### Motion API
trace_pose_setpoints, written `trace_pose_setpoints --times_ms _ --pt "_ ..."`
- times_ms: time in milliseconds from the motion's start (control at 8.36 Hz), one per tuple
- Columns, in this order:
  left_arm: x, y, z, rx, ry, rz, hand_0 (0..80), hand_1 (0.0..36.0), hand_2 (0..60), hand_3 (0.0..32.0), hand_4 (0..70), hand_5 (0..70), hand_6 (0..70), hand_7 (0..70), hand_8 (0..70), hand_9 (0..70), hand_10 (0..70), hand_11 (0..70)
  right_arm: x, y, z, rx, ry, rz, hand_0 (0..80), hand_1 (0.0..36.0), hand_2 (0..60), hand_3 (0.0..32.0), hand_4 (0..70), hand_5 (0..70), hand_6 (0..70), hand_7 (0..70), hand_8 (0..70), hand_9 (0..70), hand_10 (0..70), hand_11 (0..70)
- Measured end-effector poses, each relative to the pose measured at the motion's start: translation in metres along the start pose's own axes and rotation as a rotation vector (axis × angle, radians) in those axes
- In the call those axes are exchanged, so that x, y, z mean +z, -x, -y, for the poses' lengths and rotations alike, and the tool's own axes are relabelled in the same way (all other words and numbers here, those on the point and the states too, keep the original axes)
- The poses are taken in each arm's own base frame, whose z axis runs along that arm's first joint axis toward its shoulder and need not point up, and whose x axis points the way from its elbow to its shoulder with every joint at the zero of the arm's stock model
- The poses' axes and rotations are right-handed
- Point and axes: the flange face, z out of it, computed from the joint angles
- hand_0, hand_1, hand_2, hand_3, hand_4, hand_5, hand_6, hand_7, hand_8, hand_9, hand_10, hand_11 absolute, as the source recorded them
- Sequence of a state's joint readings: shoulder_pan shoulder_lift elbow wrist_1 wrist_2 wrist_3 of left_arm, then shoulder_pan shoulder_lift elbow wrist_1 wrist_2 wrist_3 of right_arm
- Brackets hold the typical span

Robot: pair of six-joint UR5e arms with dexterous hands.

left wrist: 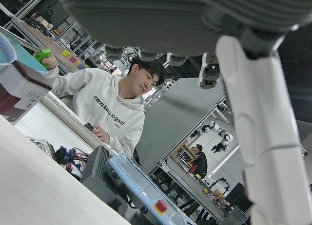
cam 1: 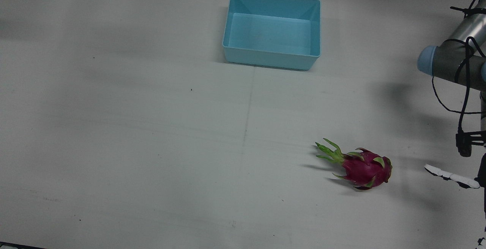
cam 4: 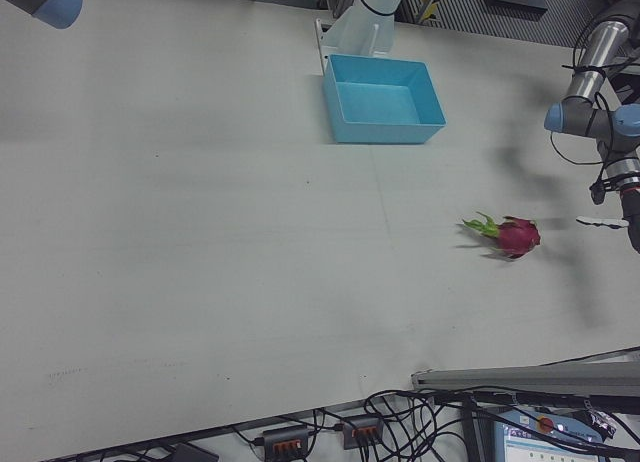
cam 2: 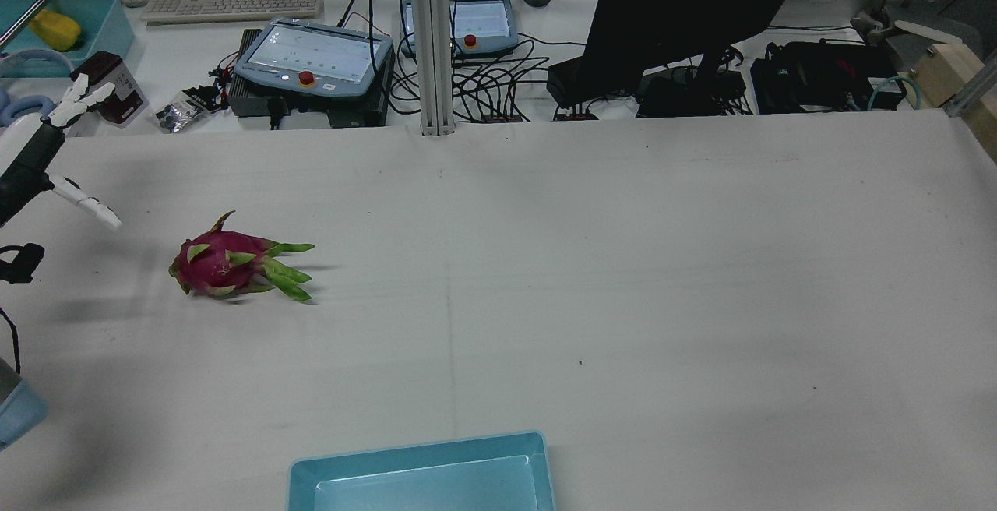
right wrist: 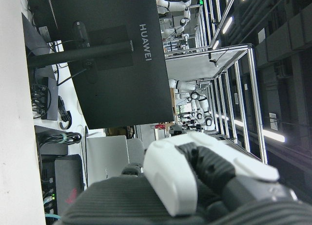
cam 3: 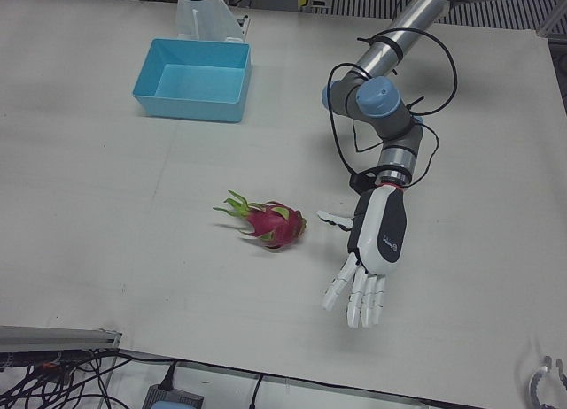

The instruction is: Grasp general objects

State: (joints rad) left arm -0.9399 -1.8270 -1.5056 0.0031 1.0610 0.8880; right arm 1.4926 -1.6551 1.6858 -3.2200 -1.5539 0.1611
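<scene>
The grasp had not begun: the dragon fruit [cam 3: 269,224] lay untouched on the counter [cam 3: 133,250], well apart from the blue bin [cam 3: 193,80], which stood empty. My left hand [cam 3: 372,250] hovered just beside the fruit, holding nothing, fingers [cam 3: 359,301] spread and pointing away from it. Whether my right hand [right wrist: 204,181] was closed or spread, I could not tell.

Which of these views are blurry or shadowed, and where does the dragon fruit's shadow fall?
Front view: soft grey shadow bands cross the table, and the dragon fruit casts a faint shadow toward that view's left. Left hand view: the left hand is close and out of focus. Right hand view: the right hand fills the bottom, blurred.
</scene>
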Motion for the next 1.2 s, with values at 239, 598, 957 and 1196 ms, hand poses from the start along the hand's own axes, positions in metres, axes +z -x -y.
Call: trace_pose_setpoints --times_ms 239,598,957,1196 --pt "0.0002 -0.0006 0.0003 0.000 -0.001 -0.001 47.9 15.2 13.2 10.8 6.3 0.0 0.9 0.0 0.0 0.0 0.8 2.7 0.0000 0.0000 0.0000 0.000 0.000 0.000 0.0 0.0 0.0 0.0 0.0 0.0 0.0 0.0 0.0 0.0 0.0 0.0" --pt "0.0003 -0.0010 0.0006 0.000 -0.002 -0.002 47.9 15.1 12.8 10.8 6.2 0.0 0.9 0.0 0.0 0.0 1.0 3.1 -0.0001 0.0000 0.0001 0.000 -0.001 0.000 0.0 0.0 0.0 0.0 0.0 0.0 0.0 0.0 0.0 0.0 0.0 0.0" --pt "0.0003 -0.0011 0.0007 0.000 -0.002 -0.002 47.9 15.2 12.8 11.2 6.1 0.0 0.8 0.0 0.0 0.0 1.0 3.2 -0.0001 0.0000 0.0001 0.000 -0.001 0.000 0.0 0.0 0.0 0.0 0.0 0.0 0.0 0.0 0.0 0.0 0.0 0.0" --pt "0.0004 -0.0011 0.0006 0.000 -0.001 -0.003 47.8 14.9 13.1 11.0 5.9 0.0 0.7 0.0 0.0 0.0 1.1 3.2 0.0000 0.0000 0.0000 0.000 0.000 0.000 0.0 0.0 0.0 0.0 0.0 0.0 0.0 0.0 0.0 0.0 0.0 0.0"
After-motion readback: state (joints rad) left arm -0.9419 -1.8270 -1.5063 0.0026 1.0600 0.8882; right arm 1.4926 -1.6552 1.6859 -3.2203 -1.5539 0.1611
